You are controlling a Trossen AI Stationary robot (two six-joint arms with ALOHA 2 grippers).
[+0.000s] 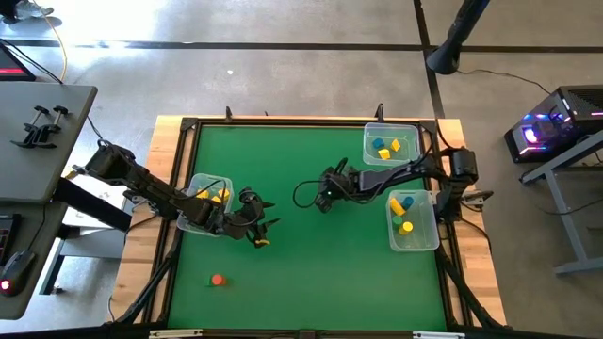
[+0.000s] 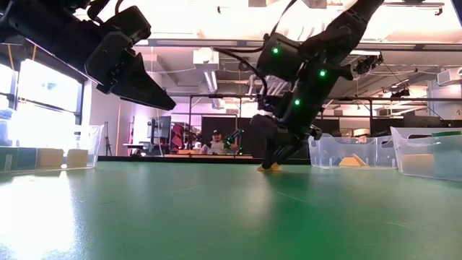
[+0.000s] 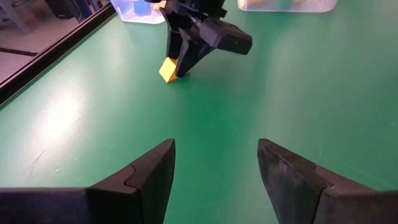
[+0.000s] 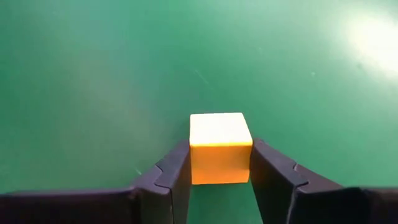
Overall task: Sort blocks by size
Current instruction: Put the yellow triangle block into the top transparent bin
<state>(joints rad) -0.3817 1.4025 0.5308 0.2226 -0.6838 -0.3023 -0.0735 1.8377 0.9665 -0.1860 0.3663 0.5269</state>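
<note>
My right gripper (image 1: pixel 320 200) is near the table's middle, shut on a yellow block (image 4: pixel 220 148). The block also shows in the left wrist view (image 3: pixel 168 70) and the low view (image 2: pixel 268 167). My left gripper (image 3: pixel 214 168) is open and empty. It is held above the table left of the middle (image 1: pixel 259 231), pointing toward the right gripper. A small yellow piece (image 1: pixel 261 243) shows by its fingertips in the high view. An orange-red block (image 1: pixel 218 280) lies on the green mat near the front left. My right gripper pinches the yellow block by two opposite side faces (image 4: pixel 194 155) between its two fingers (image 4: pixel 273 174). The fingers slant down at it from the table's right side. The block sits low, at the mat, slightly tilted in the left wrist view.
A clear bin (image 1: pixel 209 193) with yellow blocks stands at the left, partly under my left arm. Two clear bins stand at the right: the far one (image 1: pixel 390 143) and the near one (image 1: pixel 413 218) both hold yellow and blue blocks. Open green mat (image 1: pixel 330 282) lies toward the front.
</note>
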